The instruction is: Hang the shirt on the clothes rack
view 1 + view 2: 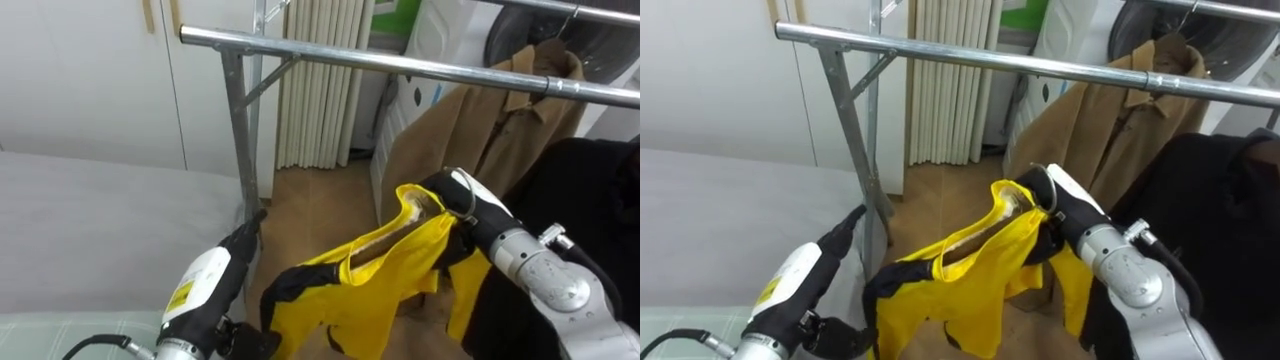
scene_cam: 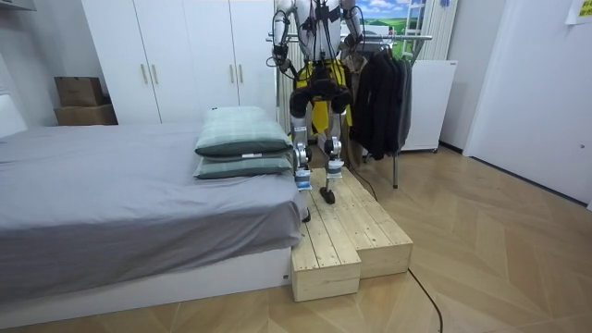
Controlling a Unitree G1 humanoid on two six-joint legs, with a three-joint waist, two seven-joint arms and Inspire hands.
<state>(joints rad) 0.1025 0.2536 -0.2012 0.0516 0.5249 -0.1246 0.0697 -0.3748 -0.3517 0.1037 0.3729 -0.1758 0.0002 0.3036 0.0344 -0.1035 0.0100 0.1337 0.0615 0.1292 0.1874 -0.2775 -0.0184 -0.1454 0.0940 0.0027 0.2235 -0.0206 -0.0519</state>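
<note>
Two robot hands: both are raised in front of the clothes rail (image 1: 400,65). The robot stands on the wooden platform (image 2: 356,236) beside the bed (image 2: 111,203), facing the rack.
Right robot hand (image 1: 455,200): its fingers are curled tight round the collar end of the yellow garment (image 1: 390,265), holding it up just below the rail.
Left robot hand (image 1: 205,285): it sits low on the left with fingers stretched out straight, the tips close by the rack's upright post (image 1: 238,130).
Yellow garment: it has black trim and sags from the right robot hand down toward the left one. It is not on the rail.
Already hanging: a brown coat (image 1: 480,130) is on the rail, with a dark garment (image 1: 590,190) to its right.
Bed: two pillows (image 2: 242,143) are stacked near the platform.
Writing: a yellow sticker on the back of the left robot hand carries print too small to make out.
Hard to tell: I cannot see whether the left thumb touches the garment's lower black end. The garment's hem is cut off at the bottom edge.
</note>
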